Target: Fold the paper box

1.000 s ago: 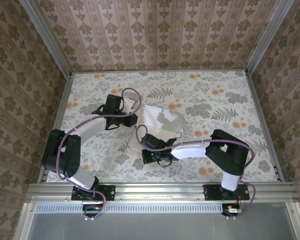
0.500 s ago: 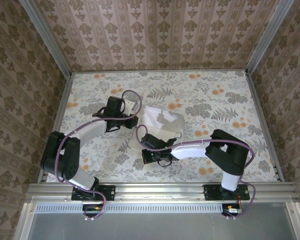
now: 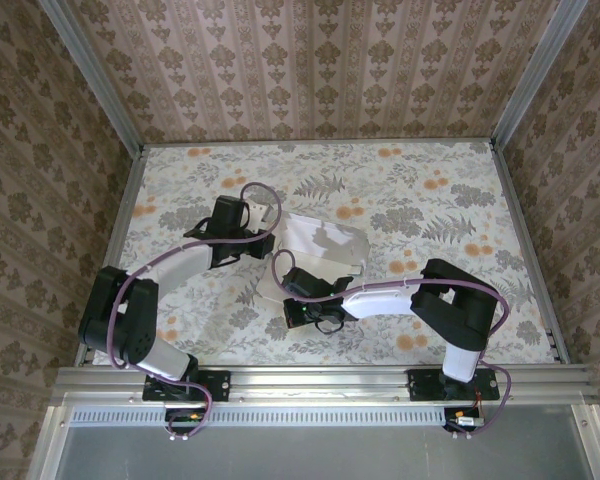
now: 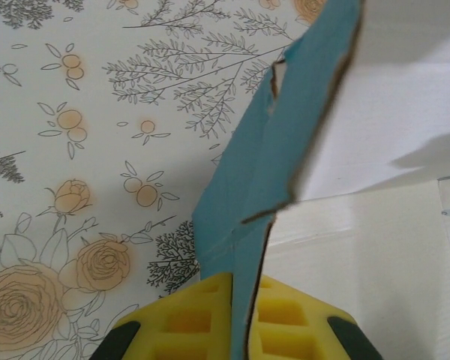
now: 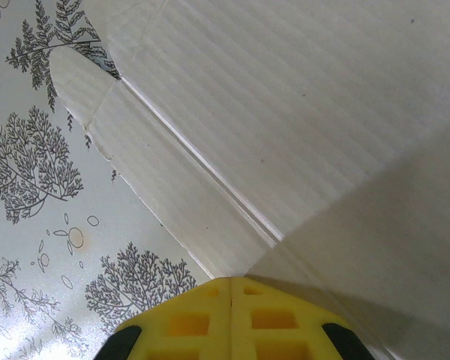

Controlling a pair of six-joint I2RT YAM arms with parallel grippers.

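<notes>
The paper box (image 3: 325, 242) lies partly opened mid-table, off-white inside facing up. My left gripper (image 3: 266, 241) is at its left edge. In the left wrist view the yellow fingers (image 4: 202, 315) are shut on a turquoise-blue flap (image 4: 262, 172) that stands upright between them, beside the off-white inner panel (image 4: 375, 97). My right gripper (image 3: 286, 274) is at the box's near-left corner. In the right wrist view its yellow fingers (image 5: 270, 319) are shut on the box's thin off-white wall beside a crease.
The floral table (image 3: 430, 200) is walled in by patterned panels, with metal rails along the sides and the near edge (image 3: 320, 380). Both arms' elbows reach out toward the left and right sides of the table.
My left arm has shifted slightly and turned at the wrist, taking the held flap with it. The right arm has not moved.
</notes>
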